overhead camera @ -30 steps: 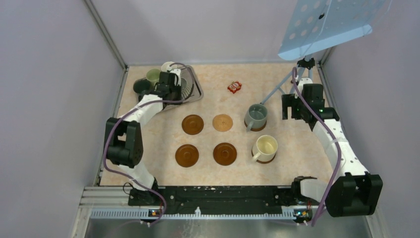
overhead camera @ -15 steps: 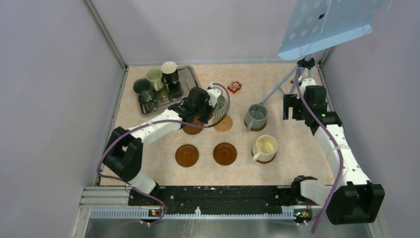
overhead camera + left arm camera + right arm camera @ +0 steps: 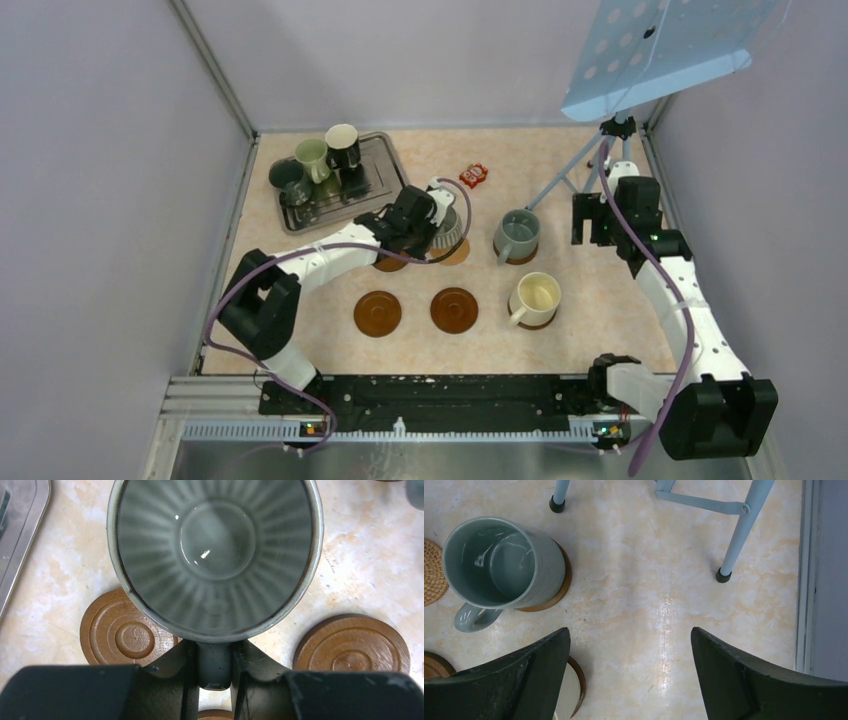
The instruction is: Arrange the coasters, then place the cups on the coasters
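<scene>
My left gripper is shut on the handle of the ribbed grey cup, holding it over the tan coaster in the back row. In the left wrist view the cup fills the frame, its handle pinched between the fingers, with dark coasters on either side. The grey-blue cup and cream cup each stand on a coaster. Two dark coasters lie bare in front. My right gripper hangs open beside the grey-blue cup.
A metal tray at the back left holds three cups. A small red packet lies behind the coasters. The legs of a blue stand rest at the back right, near my right gripper.
My left arm lifted the ribbed grey cup off the tray and carried it right, over the back row of coasters. The right arm barely moved.
</scene>
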Robot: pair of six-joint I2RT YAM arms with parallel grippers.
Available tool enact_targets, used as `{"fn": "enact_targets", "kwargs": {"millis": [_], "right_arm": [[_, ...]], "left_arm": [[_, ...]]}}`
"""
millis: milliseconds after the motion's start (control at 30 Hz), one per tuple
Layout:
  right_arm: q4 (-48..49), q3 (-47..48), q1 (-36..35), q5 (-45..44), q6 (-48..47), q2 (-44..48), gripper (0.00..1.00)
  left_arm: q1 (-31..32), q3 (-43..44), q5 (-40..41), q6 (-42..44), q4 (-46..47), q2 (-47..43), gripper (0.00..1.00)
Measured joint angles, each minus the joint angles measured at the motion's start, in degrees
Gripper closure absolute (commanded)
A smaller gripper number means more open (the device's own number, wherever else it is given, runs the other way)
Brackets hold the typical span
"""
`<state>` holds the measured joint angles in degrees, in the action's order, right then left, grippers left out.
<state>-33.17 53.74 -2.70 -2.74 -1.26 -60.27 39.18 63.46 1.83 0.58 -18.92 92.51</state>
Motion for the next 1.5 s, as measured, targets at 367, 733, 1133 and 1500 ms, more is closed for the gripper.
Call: {"fn": "enact_targets", "kwargs": {"millis": [367, 733, 1133, 1500], "right_arm": [[-0.9, -0.1, 0.2, 0.3, 0.0, 0.2, 0.11], [-1.0, -0.3, 0.2, 0.5, 1.6, 0.7, 0.11], [-1.1, -0.5, 0.2, 0.6, 1.9, 0.7, 0.11], [-1.2, -0.5, 0.2, 0.7, 2.3, 0.8, 0.11]], "left_arm": [[3.0, 0.3, 7.1, -6.8, -0.7, 2.8, 1.0], [5.6, 0.5, 8.6, -8.0, -0.1, 4.7, 1.0], [6.5, 1.8, 8.6, -8.0, -0.1, 6.5, 1.0], [6.8, 2.9, 8.7, -8.9, 0.0, 8.7, 0.98]]}}
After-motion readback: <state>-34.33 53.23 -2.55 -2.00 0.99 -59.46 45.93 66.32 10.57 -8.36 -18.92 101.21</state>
